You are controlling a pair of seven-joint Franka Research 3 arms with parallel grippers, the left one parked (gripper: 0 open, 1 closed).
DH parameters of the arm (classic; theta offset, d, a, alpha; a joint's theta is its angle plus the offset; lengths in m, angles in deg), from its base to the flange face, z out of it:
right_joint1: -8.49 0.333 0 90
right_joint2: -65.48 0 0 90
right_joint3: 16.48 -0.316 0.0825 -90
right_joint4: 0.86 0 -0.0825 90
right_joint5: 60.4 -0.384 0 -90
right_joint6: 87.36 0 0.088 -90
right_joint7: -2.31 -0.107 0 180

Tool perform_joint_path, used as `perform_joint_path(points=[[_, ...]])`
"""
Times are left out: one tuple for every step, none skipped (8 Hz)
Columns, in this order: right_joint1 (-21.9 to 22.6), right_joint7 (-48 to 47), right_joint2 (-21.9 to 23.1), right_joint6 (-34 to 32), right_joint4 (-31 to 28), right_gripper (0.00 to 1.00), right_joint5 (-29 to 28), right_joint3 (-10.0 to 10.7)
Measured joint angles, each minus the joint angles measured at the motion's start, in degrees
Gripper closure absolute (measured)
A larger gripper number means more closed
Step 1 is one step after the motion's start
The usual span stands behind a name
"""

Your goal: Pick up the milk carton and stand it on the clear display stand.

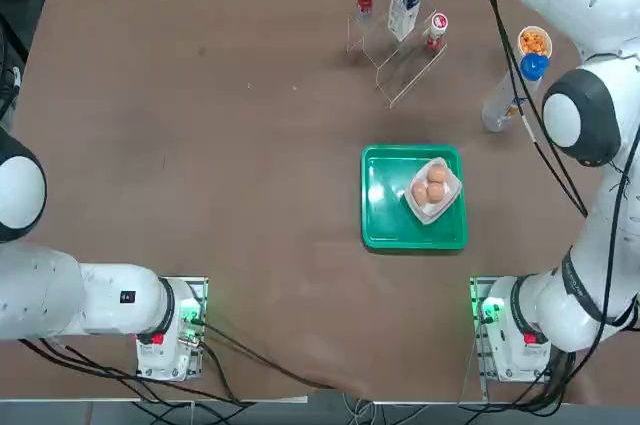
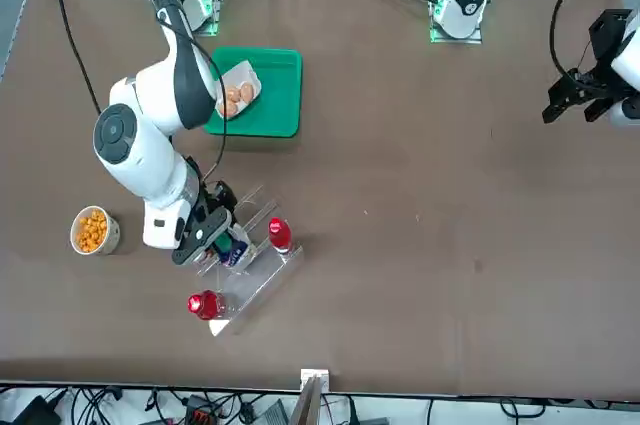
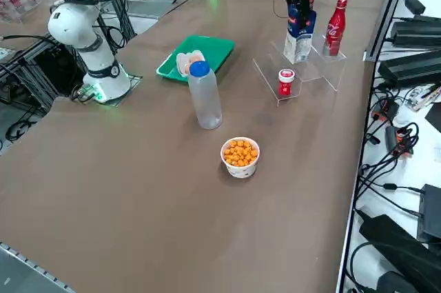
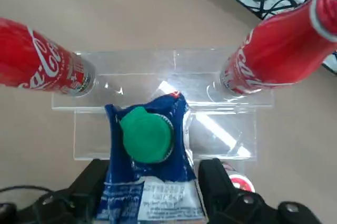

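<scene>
Pincer (image 4: 152,182): spread, one finger on each side of the milk carton (image 4: 149,139); the likely reason is to release it without dragging it sideways.
Milk carton: quantity one; upright, its base on the clear display stand (image 3: 318,65), between the pincer's fingers, green cap uppermost. Upright placement lets its flat base bear on the tier.
Clear display stand: quantity one; at least two levels visible, on the tabletop (image 1: 220,145). The stepped form probably serves to raise the rear items for view.
Tall red bottles (image 3: 335,27): quantity two; upright on the higher tier, apart from each other, one toward each end. This spacing gives the carton access from the middle.
Small red container (image 3: 286,81): quantity one; red-and-white cap, at the side of the stand nearer the blue-capped bottle (image 3: 205,96).
Blue-capped bottle: quantity one; upright on the tabletop, off the stand.
White cup (image 3: 240,157): quantity one; upright, holding orange pieces, too many to count reliably.
Green tray (image 1: 385,225): quantity one; carries one white dish (image 1: 452,188) with at least three eggs (image 1: 435,192), presumably kept together by its rim.
Next action: judged to be a straight withdrawal; contact with the carton could tip it.
</scene>
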Motion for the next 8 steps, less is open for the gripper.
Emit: perform_joint_path(points=[[0.4,-1.2,0.0,0.2,0.6,0.0,0.0,0.0],[1.0,-2.2,0.0,0.2,1.3,0.0,0.0,0.0],[1.4,-2.6,0.0,0.2,1.8,0.0,0.0,0.0],[1.4,-2.8,0.0,0.2,2.4,0.0,0.0,0.1],[1.4,-2.9,0.1,0.2,3.2,0.0,0.0,0.4],[1.4,-2.9,0.1,0.2,4.1,0.0,0.0,0.7],[1.3,-3.0,0.1,0.2,5.1,0.0,0.0,1.0],[1.3,-3.4,0.2,-0.6,6.1,0.0,0.0,1.7]])
